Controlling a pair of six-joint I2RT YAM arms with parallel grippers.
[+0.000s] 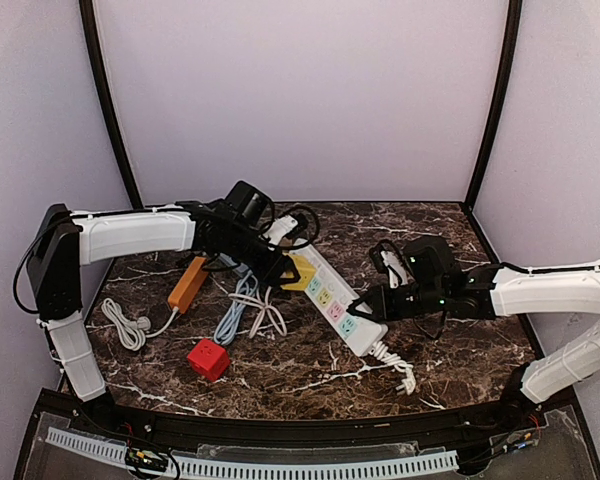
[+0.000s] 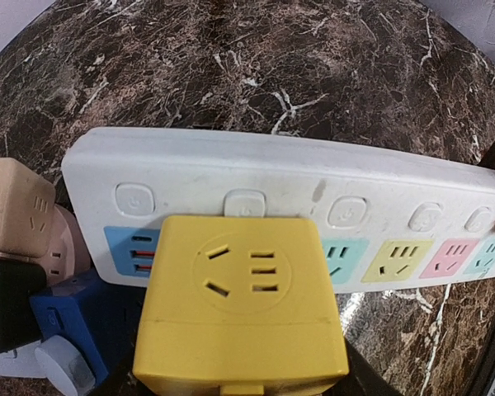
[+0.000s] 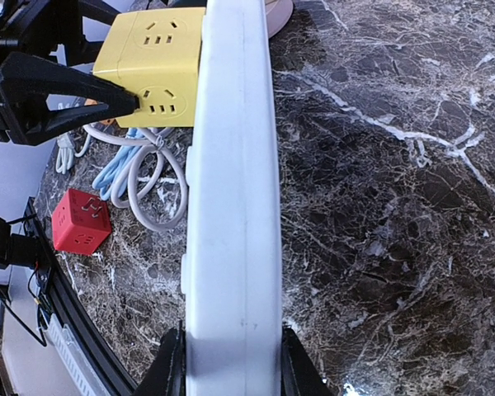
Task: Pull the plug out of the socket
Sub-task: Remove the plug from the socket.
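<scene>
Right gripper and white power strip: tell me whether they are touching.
Touching. The right wrist view shows the right gripper with its fingers pressed against both long sides of the white power strip, no gap.

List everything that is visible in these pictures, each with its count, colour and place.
power strip: one, white with pastel sockets, held diagonally above the table centre
yellow cube plug: one, yellow, plugged into the strip's far end
orange adapter: one, orange, left of the strip
red cube: one, red, near the front edge, left of centre
loose cables: several, white and light blue, between the orange adapter and the strip
beige adapter: one, beige, beside the strip's far end
blue adapter: one, blue, next to the yellow cube plug
table: one, dark marble
left end effector: one, black, astride the yellow cube plug, grip unclear
right end effector: one, black, shut on the strip's near end
</scene>
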